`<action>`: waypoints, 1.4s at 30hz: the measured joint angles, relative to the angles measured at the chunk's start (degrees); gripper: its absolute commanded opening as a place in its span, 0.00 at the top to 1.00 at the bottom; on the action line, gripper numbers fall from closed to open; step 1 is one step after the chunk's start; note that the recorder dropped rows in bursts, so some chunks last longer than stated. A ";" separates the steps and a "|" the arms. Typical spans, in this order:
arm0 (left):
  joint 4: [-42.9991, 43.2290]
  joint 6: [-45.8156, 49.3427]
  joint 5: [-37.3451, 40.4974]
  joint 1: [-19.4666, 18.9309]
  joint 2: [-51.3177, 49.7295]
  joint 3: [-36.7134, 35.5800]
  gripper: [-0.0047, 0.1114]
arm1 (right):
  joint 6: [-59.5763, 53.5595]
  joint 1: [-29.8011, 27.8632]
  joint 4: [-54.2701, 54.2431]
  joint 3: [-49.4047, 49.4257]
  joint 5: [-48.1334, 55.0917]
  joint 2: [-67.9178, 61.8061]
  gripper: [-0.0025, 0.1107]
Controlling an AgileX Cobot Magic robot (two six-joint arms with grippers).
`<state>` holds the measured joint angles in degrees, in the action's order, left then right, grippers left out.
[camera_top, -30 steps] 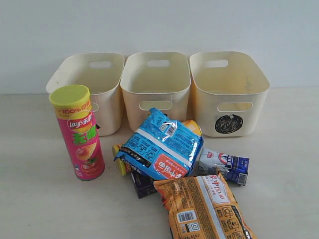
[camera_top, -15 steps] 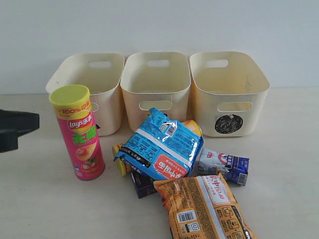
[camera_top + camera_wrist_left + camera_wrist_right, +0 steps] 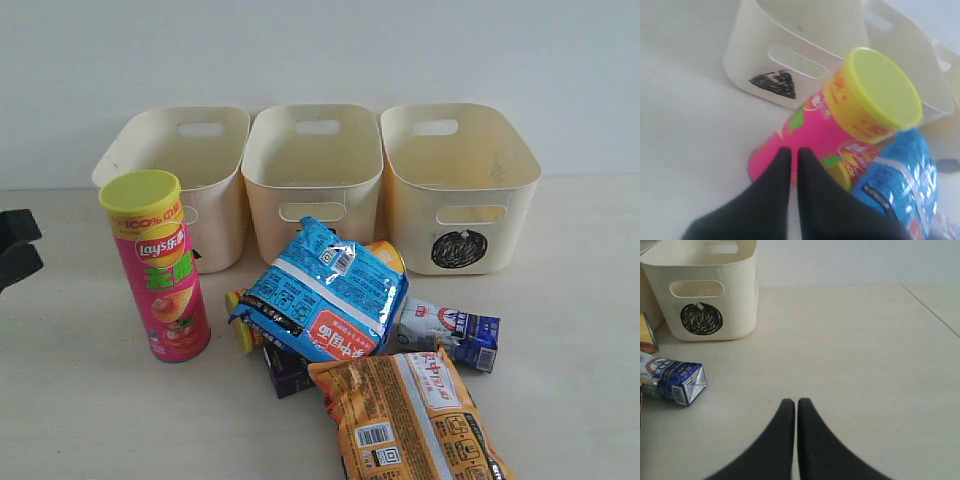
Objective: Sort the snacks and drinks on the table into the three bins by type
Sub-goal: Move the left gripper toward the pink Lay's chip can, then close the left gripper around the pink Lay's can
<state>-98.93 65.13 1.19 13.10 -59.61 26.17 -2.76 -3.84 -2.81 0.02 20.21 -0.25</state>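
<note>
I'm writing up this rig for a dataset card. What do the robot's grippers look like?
Both look alike. The left gripper and the right gripper each have two plain matte black fingers, broad at the base and tapering to narrow rounded tips. No markings, cables or differently coloured pads show on them. Little else of the arms is in view.

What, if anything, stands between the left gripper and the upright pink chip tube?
Nothing visible does. Only bare table separates the shut left gripper from the pink tube; the blue packet lies beyond the tube.
</note>
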 measured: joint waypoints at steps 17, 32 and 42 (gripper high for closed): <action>102.34 -88.23 -18.03 0.00 -0.77 -0.39 0.92 | 0.00 0.00 0.00 0.00 0.00 0.00 0.98; 124.49 -91.03 -29.10 3.03 -21.24 -3.65 0.18 | 0.00 0.00 0.00 0.00 0.00 0.00 0.98; 119.08 -79.90 -49.68 3.38 -35.65 -3.65 0.18 | 0.00 0.00 0.00 0.00 0.00 0.00 0.98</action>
<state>20.15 -14.77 -48.49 16.49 -95.26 22.52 -2.76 -3.84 -2.81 0.02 20.21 -0.25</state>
